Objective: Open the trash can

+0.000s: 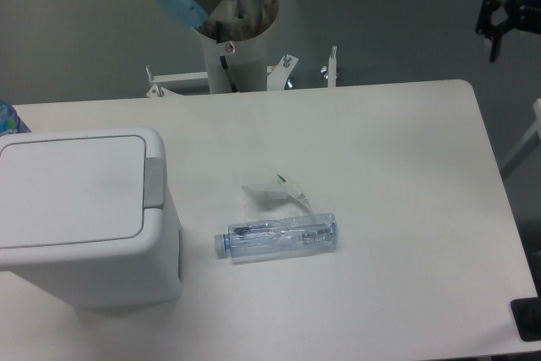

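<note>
From my feed the gripper point(505, 30) sits far top-right, can't tell if it's apart or together. The trash can point(84, 213), lid down, sits way off lower-left, partly cropped.

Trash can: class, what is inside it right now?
Cannot be seen. The trash can has its flat lid closed, covering the interior; only the lid and grey push tab show.

Clear bottle point(277, 237) beside crumpled wrapper point(275, 191)

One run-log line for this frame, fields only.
trash can: lid shut, grey push tab untouched | gripper: top right, off the table, far from can | clear bottle: lying on its side
</note>
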`<control>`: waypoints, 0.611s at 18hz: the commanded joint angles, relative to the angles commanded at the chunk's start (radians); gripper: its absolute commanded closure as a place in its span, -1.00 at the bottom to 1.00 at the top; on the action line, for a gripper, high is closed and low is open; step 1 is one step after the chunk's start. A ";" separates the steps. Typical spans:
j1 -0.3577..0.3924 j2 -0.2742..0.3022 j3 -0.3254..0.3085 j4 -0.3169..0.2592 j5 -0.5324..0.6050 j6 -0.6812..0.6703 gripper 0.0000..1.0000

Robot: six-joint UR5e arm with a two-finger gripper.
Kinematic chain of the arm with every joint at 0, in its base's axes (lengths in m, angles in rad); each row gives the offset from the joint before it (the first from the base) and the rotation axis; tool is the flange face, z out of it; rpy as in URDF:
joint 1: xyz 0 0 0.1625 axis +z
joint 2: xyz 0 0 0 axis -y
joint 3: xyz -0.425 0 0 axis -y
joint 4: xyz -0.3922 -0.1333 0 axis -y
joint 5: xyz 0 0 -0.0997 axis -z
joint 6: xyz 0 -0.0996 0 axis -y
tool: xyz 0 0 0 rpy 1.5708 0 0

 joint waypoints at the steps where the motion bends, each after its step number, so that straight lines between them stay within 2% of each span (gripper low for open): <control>1: 0.000 0.000 -0.002 0.000 0.000 0.000 -1.00; 6: -0.018 0.000 0.003 -0.002 -0.005 -0.017 -1.00; 11: -0.126 -0.011 0.011 0.012 -0.008 -0.386 -1.00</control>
